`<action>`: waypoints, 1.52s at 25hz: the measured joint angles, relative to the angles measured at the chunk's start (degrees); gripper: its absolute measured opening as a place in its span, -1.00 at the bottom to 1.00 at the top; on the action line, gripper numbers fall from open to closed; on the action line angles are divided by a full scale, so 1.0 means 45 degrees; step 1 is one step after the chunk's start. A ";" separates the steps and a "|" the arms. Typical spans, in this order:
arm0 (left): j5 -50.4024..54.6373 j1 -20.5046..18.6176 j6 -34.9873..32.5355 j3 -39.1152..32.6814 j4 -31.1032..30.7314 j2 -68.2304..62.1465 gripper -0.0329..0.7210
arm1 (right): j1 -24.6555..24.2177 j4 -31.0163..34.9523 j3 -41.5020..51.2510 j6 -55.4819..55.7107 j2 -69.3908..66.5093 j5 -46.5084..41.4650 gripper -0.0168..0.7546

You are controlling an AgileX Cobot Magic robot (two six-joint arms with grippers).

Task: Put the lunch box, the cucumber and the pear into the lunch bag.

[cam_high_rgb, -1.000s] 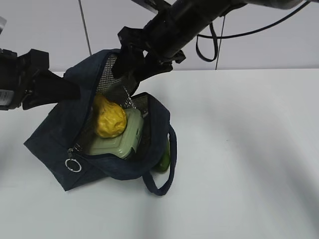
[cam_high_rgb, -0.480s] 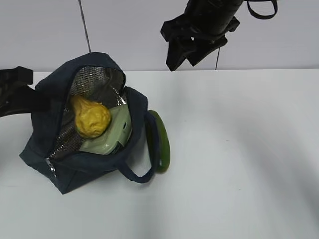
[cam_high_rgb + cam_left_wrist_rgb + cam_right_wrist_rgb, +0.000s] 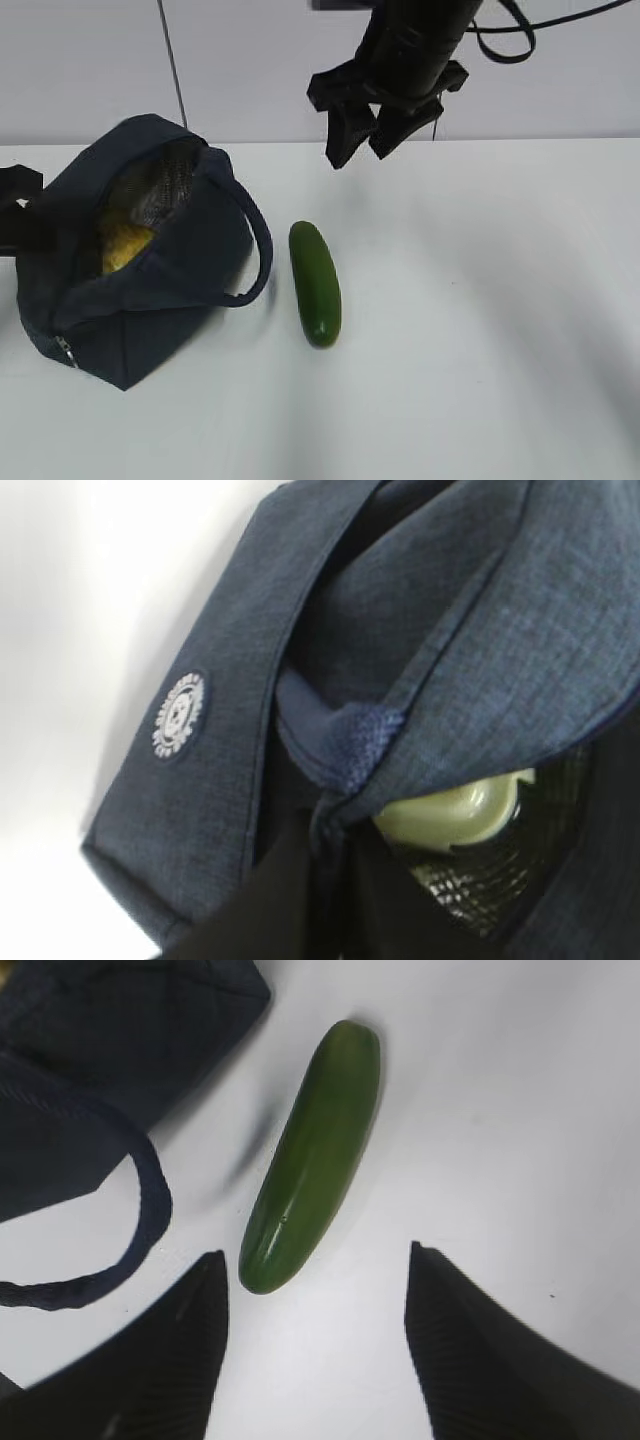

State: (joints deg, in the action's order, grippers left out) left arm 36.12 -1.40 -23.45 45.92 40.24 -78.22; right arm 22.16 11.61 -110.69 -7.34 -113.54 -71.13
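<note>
While the white table [image 3: 480, 330] holds everything, the job looks mostly done, with one thing left to pack. The biggest thing is the dark blue lunch bag [image 3: 170, 270], which sits on the left side of the table with its top open. Inside it you can see the yellow pear [image 3: 125, 245], and the left wrist view shows the pale green lid of the lunch box [image 3: 455, 815] tucked in there too. The cucumber [image 3: 315, 283] is not in yet; it lies on the table just beside the bag, near the loop handle [image 3: 258, 250]. The right gripper [image 3: 362, 138] hangs above the cucumber with its jaws wide open and empty. The left gripper's jaws are closed, pinching the bag's cloth edge, I think.
</note>
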 joint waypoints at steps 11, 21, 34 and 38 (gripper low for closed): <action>0.0168 0.0000 0.2195 0.0112 -0.2743 0.0000 -0.91 | 0.0351 -0.0517 0.0000 0.0587 -0.2477 0.0047 0.38; 0.0391 0.0000 0.2224 0.0112 -0.2829 0.0000 -0.91 | 0.1194 -0.1088 0.0000 0.1145 -0.3640 0.0783 0.39; 0.0475 0.0000 0.2224 0.0112 -0.2905 0.0000 -0.91 | 0.1223 -0.1215 0.0000 0.1767 -0.4174 0.2733 0.39; 0.0475 0.0000 0.2224 0.0112 -0.2905 0.0000 -0.91 | 0.1223 -0.1245 0.0000 0.1957 -0.4499 0.2837 0.39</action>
State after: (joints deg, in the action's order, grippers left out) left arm 38.26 -1.40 -13.44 46.42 27.17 -78.22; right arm 27.67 6.01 -110.69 1.47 -133.79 -58.36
